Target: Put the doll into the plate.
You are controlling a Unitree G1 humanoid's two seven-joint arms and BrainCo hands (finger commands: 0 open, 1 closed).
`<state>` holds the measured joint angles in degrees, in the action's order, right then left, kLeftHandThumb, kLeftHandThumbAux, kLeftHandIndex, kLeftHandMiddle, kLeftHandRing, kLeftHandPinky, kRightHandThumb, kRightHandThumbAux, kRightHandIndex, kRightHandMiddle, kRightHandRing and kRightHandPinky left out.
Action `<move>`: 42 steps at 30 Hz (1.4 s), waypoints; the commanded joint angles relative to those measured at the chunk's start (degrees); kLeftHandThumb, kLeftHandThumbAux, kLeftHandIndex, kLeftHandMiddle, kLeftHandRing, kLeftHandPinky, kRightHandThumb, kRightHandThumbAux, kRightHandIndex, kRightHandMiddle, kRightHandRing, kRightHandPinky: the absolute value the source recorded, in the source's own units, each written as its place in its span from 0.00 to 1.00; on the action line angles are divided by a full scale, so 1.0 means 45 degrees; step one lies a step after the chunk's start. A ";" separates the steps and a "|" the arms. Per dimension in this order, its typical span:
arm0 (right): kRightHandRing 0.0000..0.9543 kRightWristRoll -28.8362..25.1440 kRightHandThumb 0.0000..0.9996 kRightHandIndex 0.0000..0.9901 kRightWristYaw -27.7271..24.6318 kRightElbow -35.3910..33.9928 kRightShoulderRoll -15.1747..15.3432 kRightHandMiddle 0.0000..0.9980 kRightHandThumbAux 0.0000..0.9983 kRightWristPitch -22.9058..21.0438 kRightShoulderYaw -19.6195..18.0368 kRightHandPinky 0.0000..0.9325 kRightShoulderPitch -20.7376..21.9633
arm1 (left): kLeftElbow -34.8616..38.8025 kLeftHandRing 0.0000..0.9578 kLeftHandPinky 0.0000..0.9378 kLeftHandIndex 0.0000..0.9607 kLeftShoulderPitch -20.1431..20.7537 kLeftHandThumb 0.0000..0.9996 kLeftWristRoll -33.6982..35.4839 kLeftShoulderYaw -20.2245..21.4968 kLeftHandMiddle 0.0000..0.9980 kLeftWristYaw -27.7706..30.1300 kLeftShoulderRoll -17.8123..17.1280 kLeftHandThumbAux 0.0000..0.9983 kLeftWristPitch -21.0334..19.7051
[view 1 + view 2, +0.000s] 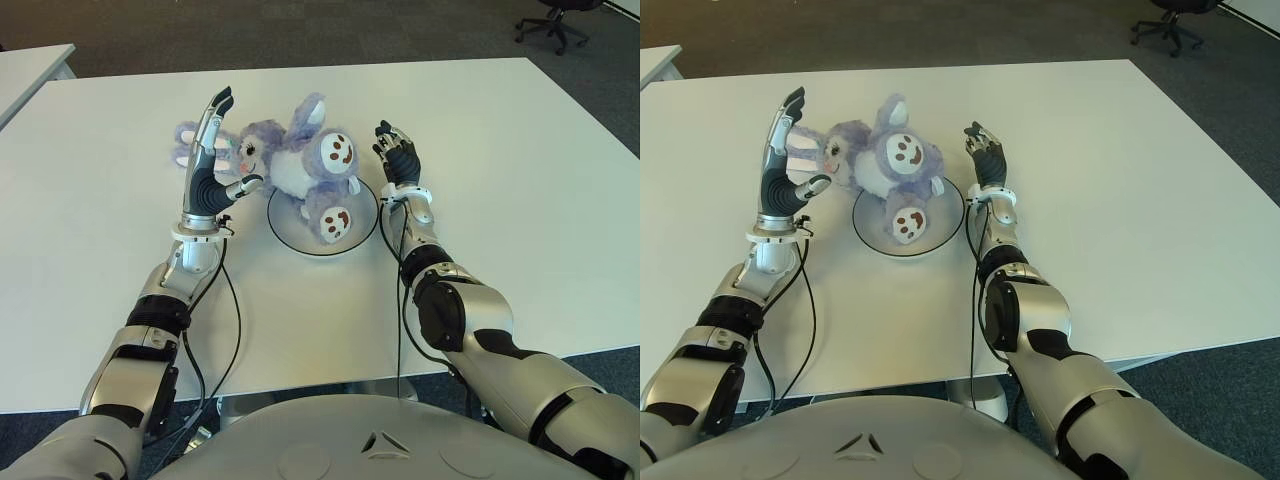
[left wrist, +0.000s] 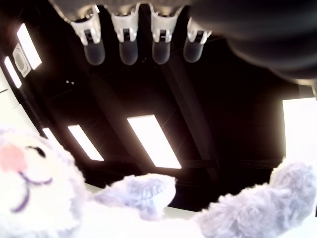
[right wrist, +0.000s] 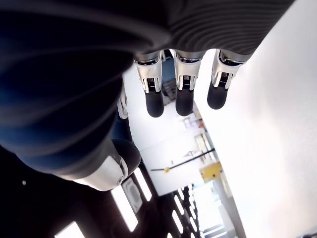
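We've got the doll [image 1: 300,165] sprawled half over the plate [image 1: 362,232] at frame centre on the counter [image 1: 520,200], left hand [image 1: 212,165] and right hand [image 1: 398,155] flanking it, fingers spread, holding nothing.

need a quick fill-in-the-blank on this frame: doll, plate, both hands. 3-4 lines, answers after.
1. The doll lies partly on the plate; its head hangs off toward the robot's ____ side.
2. The plate sits between the left hand and the ____ hand.
3. Both hands have their fingers ____, holding nothing.
4. The plate rests on a ____ table.

Answers: left; right; open; white
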<state>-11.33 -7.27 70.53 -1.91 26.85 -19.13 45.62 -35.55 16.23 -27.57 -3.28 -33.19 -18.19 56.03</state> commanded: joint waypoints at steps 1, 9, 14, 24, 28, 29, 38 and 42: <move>0.07 -0.0076 0.69 0.40 0.0134 0.0722 -0.0093 0.10 0.74 -0.0750 -0.0147 0.07 -0.0987 | -0.1323 0.00 0.00 0.00 -0.1623 0.00 0.0292 -0.0058 0.01 0.0124 0.0389 0.27 -0.0209; 0.07 -0.0063 0.69 0.40 0.0116 0.0722 -0.0050 0.10 0.74 -0.0718 -0.0152 0.07 -0.1022 | -0.2246 0.00 0.00 0.00 -0.1334 0.00 0.1605 0.0251 0.01 0.0948 0.0517 0.28 -0.0108; 0.07 -0.0096 0.69 0.40 0.0102 0.0732 -0.0044 0.10 0.74 -0.0727 -0.0187 0.09 -0.1020 | -0.2541 0.00 0.00 0.00 -0.1221 0.00 0.2247 0.0447 0.01 0.1455 0.0687 0.29 -0.0107; 0.07 -0.0102 0.69 0.40 0.0013 0.0753 -0.0008 0.09 0.74 -0.0722 -0.0199 0.08 -0.1036 | -0.4159 0.02 0.00 0.00 -0.0348 0.00 0.2863 0.0848 0.03 0.1629 0.0874 0.29 -0.0483; 0.07 -0.0100 0.69 0.40 0.0013 0.0756 0.0002 0.09 0.74 -0.0726 -0.0195 0.08 -0.1030 | -0.4497 0.02 0.00 0.00 -0.0156 0.00 0.3008 0.0951 0.03 0.1716 0.0921 0.31 -0.0466; 0.07 -0.0097 0.69 0.40 0.0019 0.0754 0.0004 0.09 0.74 -0.0716 -0.0192 0.08 -0.1033 | -0.4577 0.02 0.00 0.00 -0.0107 0.00 0.3061 0.0972 0.03 0.1736 0.0929 0.31 -0.0478; 0.07 -0.0098 0.69 0.40 0.0045 0.0756 0.0049 0.10 0.74 -0.0659 -0.0205 0.08 -0.1044 | -0.5114 0.03 0.00 0.00 0.0249 0.00 0.3357 0.1178 0.03 0.1813 0.0981 0.35 -0.0550; 0.07 -0.0113 0.69 0.40 0.0020 0.0755 0.0076 0.10 0.74 -0.0604 -0.0231 0.08 -0.1056 | -0.5289 0.04 0.04 0.00 0.0437 0.00 0.3451 0.1299 0.04 0.1821 0.1004 0.36 -0.0711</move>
<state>-11.43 -7.58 71.01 -1.05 26.38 -19.44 45.38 -53.12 24.39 -12.94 2.80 -25.95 -17.38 54.28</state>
